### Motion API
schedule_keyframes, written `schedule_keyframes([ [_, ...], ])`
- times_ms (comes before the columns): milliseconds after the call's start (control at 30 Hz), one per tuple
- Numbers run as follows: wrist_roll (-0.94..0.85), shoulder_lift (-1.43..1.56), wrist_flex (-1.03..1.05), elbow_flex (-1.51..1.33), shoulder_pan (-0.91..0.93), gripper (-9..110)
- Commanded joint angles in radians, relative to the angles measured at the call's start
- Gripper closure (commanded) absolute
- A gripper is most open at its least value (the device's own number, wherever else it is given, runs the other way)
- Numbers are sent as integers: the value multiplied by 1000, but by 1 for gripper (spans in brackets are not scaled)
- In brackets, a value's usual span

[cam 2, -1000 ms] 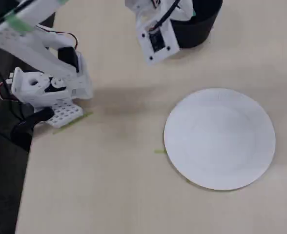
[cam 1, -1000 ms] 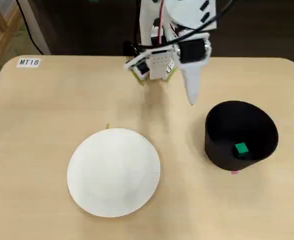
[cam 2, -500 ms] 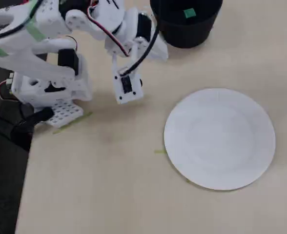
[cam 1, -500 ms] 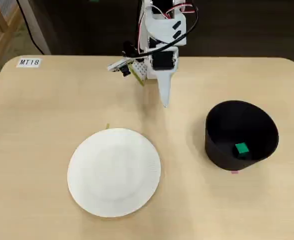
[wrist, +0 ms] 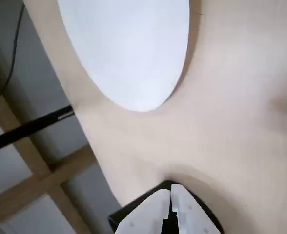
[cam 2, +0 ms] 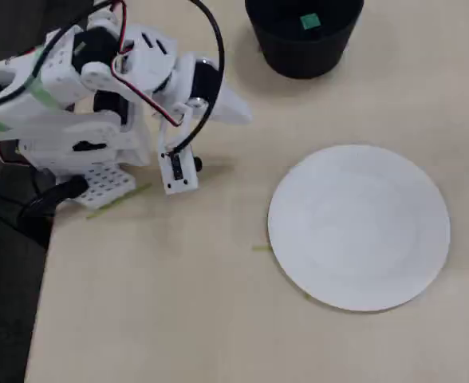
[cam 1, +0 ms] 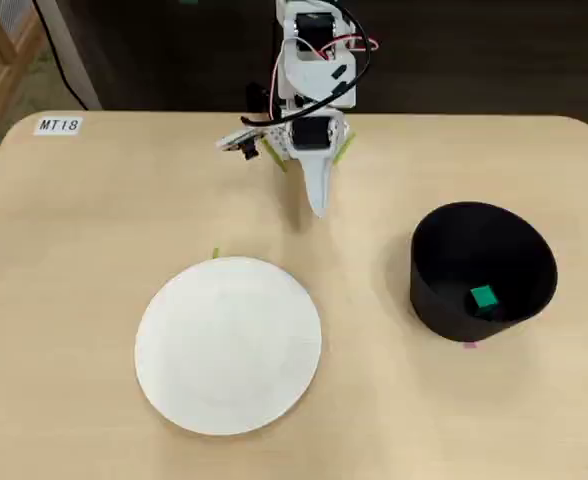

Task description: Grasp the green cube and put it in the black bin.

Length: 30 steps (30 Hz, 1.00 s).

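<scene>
In a fixed view the green cube (cam 1: 483, 298) lay inside the black bin (cam 1: 436, 300); little risk left. Wrist view: pincer (wrist: 171, 195) was closed, empty. In another fixed view, the arm could catch the plate (cam 2: 359, 226) w/ a careless swing.

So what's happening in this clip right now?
Nothing is being handled. The green cube already lies inside the black bin, so the task looks done. The gripper is shut and empty, folded back near the arm's base, away from the bin. The white plate sits bare on the table.
</scene>
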<state>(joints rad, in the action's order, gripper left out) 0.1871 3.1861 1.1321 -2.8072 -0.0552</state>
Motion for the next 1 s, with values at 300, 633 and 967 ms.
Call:
schedule_keyframes([
  [300,-87,20,-37,-104,29,102],
  [633,-97,20,-26,-127,38,102],
  [967,-97,20,-25,-127,38,102],
])
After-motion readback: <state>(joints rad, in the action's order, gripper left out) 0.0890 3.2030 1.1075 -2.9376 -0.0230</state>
